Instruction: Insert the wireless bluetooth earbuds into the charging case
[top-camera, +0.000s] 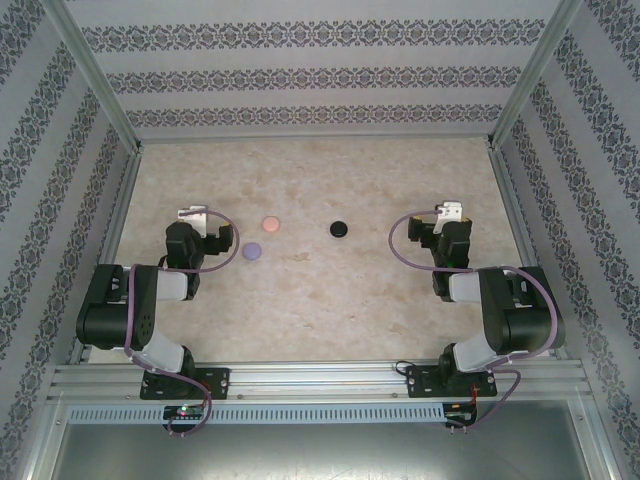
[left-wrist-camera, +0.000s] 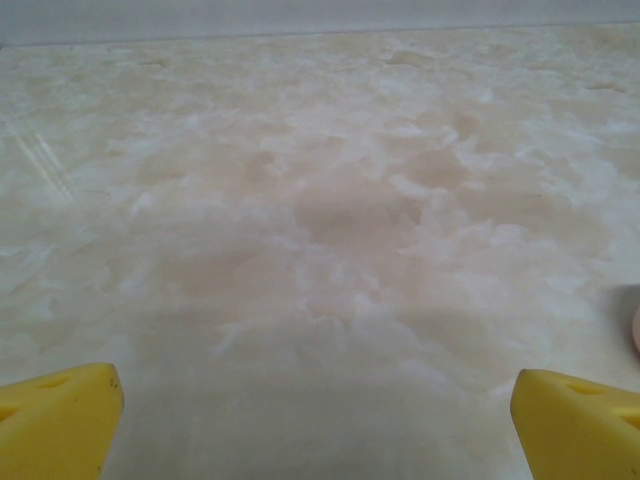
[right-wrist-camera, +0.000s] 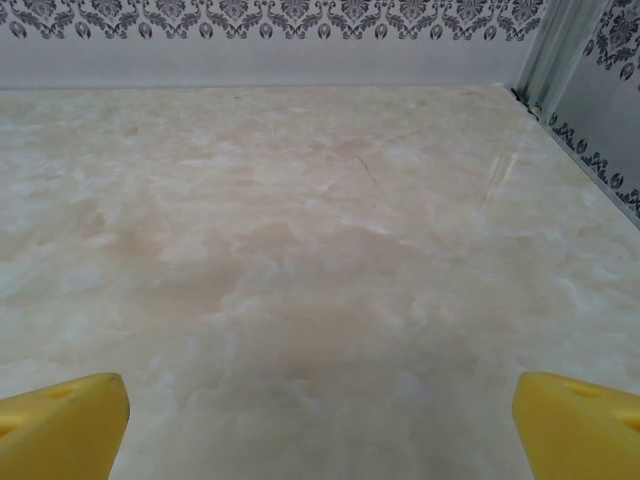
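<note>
1. Earbuds: none I can make out from overhead, so I can't tell where they lie.
2. Table (top-camera: 320, 300) carries three round discs. Pink disc (top-camera: 267, 223) has the purple disc (top-camera: 252, 251) just beside it at 7 o'clock, and the black disc (top-camera: 339, 229) sits apart at 3 o'clock.
3. Left gripper (top-camera: 192, 213) is at 9 o'clock of the pink disc with jaws wide. Yellow fingertips (left-wrist-camera: 55, 415) are far apart over bare marble, holding nothing.
4. Right gripper (top-camera: 452, 211) is at 3 o'clock of the black disc, well apart, jaws wide and empty.
5. Walls (top-camera: 300, 75) carry grey ornamental bands.
</note>
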